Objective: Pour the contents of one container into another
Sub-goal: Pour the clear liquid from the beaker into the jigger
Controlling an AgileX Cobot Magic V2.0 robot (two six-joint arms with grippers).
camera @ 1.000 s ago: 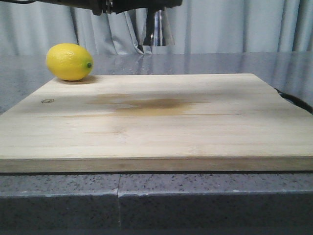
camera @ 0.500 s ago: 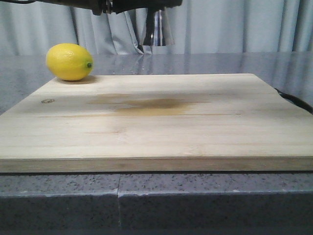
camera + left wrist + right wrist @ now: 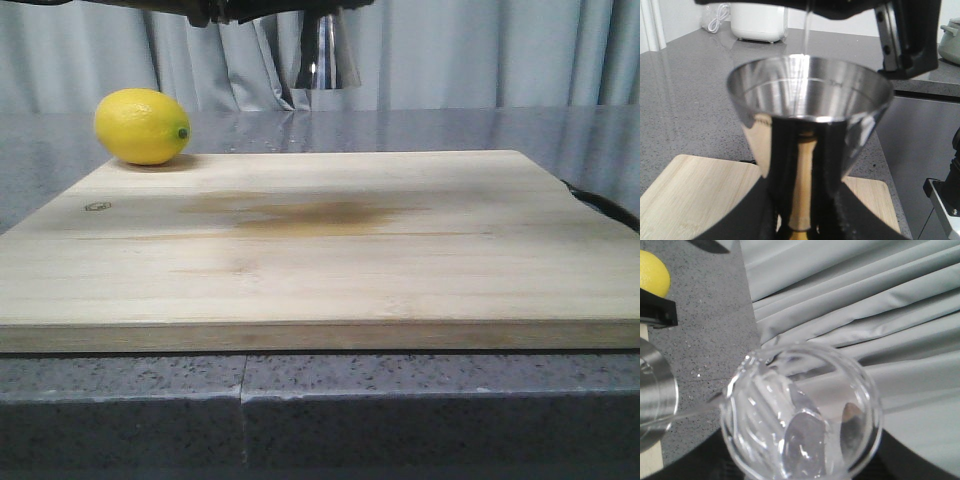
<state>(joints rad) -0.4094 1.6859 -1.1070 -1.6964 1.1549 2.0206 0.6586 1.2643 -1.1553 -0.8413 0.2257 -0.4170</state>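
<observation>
The left gripper (image 3: 800, 225) was closed on the jigger (image 3: 810, 100), its dark fingers (image 3: 755, 210) clamping the narrow gold-banded waist, so the upper cone stood upright just above them with its mouth open to the top. A thin clear stream (image 3: 804, 45) fell into that cone, which already held some liquid. In the front view the jigger (image 3: 325, 55) hung high over the far edge of the board (image 3: 320, 250), under dark arm parts at the top of the frame.

The right gripper (image 3: 800, 467) held the beaker (image 3: 800, 412), tipped hard over so its round mouth faced the wrist camera; only dark shapes of the gripper showed around the glass. From the beaker's lip (image 3: 730, 390) a thin stream ran toward the jigger's rim (image 3: 655, 395), just beside and below it.

A lemon (image 3: 142, 126) lay on the board (image 3: 450, 125) at its far left corner, well below both grippers. Grey curtains (image 3: 480, 50) hung behind.
</observation>
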